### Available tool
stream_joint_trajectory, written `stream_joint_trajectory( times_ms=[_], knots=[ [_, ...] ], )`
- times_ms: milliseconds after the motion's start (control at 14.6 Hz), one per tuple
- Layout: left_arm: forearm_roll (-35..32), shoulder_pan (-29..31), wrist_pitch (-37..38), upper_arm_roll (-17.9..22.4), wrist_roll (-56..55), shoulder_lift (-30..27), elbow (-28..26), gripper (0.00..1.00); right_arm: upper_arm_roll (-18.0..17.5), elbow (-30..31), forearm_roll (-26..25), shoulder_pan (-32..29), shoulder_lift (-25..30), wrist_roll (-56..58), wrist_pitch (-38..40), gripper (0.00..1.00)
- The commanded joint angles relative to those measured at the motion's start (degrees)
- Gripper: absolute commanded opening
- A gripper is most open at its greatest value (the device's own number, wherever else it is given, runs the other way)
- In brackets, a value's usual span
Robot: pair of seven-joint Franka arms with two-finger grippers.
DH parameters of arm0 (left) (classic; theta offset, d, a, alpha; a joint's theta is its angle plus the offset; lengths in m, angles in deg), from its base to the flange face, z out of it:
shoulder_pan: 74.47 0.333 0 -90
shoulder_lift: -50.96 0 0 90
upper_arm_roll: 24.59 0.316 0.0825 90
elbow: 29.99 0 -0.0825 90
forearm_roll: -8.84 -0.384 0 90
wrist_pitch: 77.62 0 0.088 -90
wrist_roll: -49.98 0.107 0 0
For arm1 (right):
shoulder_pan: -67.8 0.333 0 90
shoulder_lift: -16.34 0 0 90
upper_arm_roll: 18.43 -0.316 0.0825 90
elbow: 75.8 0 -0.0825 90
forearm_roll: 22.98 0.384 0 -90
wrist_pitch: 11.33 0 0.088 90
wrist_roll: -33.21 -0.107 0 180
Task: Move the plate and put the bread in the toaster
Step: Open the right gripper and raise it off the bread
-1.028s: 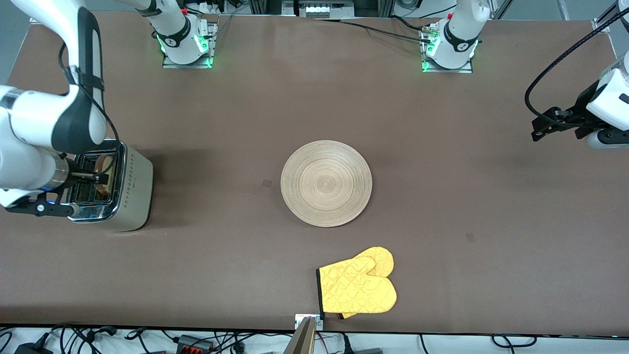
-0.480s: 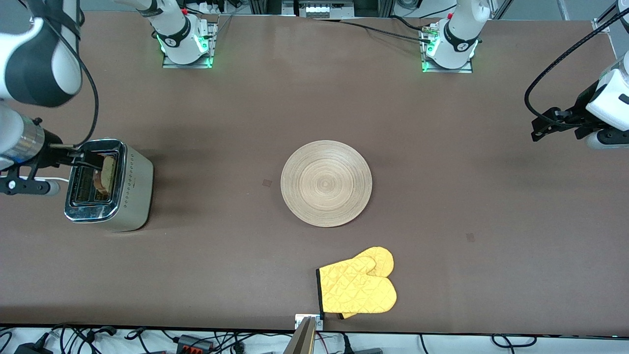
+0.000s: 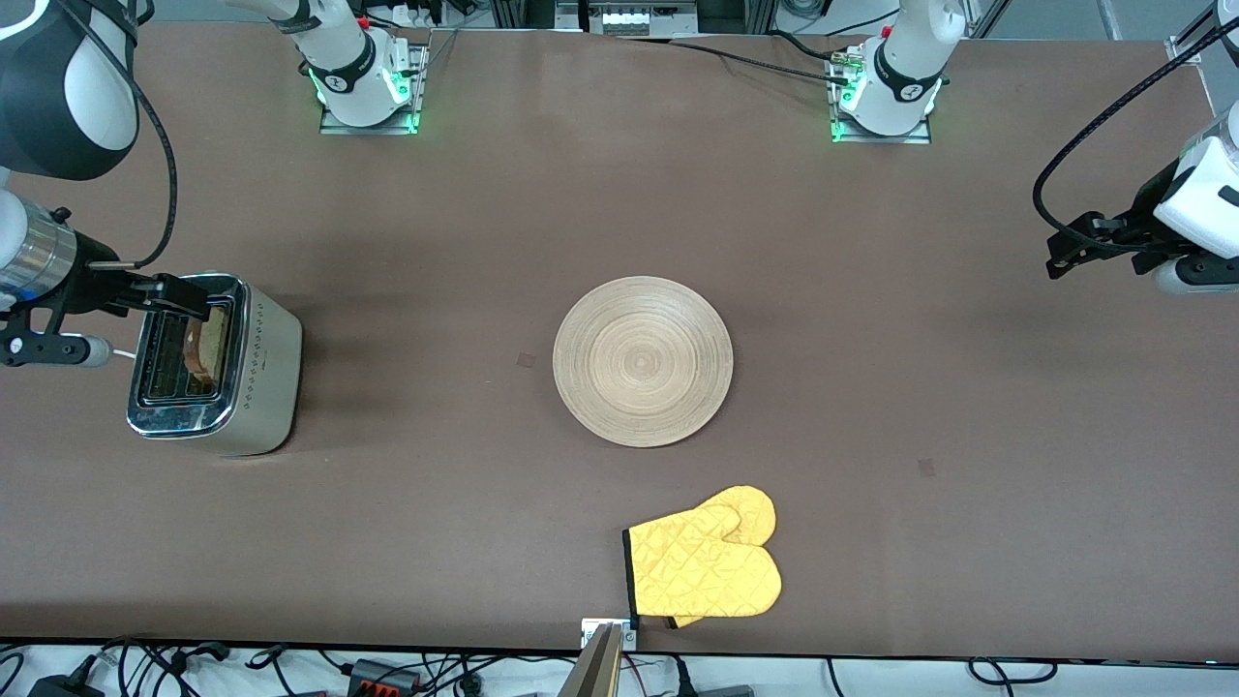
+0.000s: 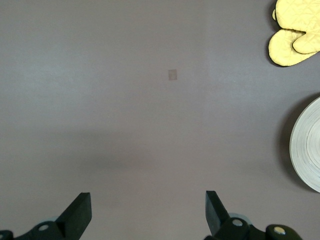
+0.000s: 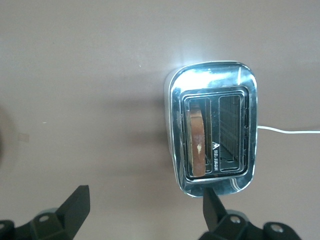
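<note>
Toaster stands at the middle left of the front view, at the right arm's end of the brown surface. The bread sits upright in the slot that is closer to the plate. The plate lies flat in the centre of the frame, well apart from the toaster. A pair of yellow oven mitts lies lower in the frame, nearer to the camera than the plate. The right gripper hangs over the upper end of the toaster, its fingers spread and holding nothing. The left gripper waits at the right edge, above the surface.

In the left wrist view, the left fingers are spread wide over bare surface; the mitts and the plate rim show at the right edge.

In the right wrist view, the toaster is in the centre right, the crust of the bread shows in one slot, and a white cord leaves toward the right edge. The right fingers are spread at the bottom.
</note>
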Motion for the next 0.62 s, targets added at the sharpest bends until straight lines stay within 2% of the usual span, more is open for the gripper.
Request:
stream_joint_trajectory(
  times_ms=[0, 343, 480, 548],
  knots=[
    [0.4, 0.3, 0.3, 0.0, 0.4, 0.9, 1.6, 1.0, 0.2, 0.3, 2.2, 0.6, 0.4, 0.2, 1.3, 1.0],
    [0.4, 0.3, 0.3, 0.0, 0.5, 0.9, 1.6, 1.0, -0.2, -2.6, 4.1, 0.1, 0.4, -0.2, 2.5, 1.0],
    [0.4, 0.3, 0.3, 0.0, 0.5, 0.9, 1.6, 1.0, -4.9, -3.0, 3.7, -5.3, 0.5, -0.2, 2.1, 1.0],
    [0.4, 0.3, 0.3, 0.0, 0.4, 0.9, 1.6, 1.0, -8.9, -3.6, 3.6, -9.2, 0.7, -0.3, 1.9, 1.0]
  ],
)
